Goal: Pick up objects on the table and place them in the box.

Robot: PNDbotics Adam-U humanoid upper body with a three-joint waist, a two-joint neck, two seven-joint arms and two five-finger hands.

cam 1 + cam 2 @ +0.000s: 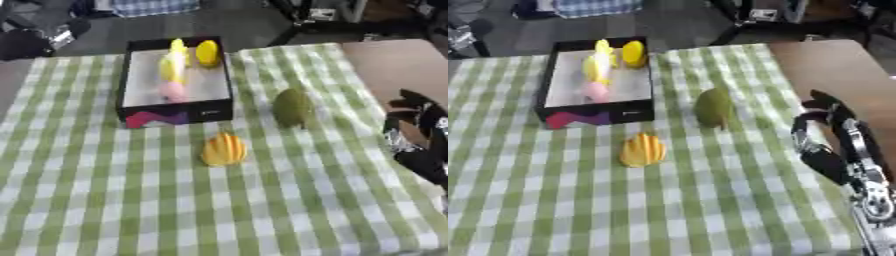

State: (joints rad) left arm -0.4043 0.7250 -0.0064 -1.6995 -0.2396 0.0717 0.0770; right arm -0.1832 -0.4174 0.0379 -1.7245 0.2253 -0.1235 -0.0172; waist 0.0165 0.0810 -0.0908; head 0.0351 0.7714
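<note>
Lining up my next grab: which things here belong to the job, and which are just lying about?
Job: green fruit and orange ridged item on the cloth; box with yellow pieces and a pink one; right hand.

Just there: checked tablecloth, clutter on the floor beyond.

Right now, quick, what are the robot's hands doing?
Left hand: raised, at the table's far-left corner.
Right hand: at the table's right edge, fingers curled, holding nothing.

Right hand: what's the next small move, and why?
Probably reach the right hand left toward the green fruit. It is the nearer of two items on the cloth outside the box; the ridged yellow one lies farther left. The hand holds nothing.
</note>
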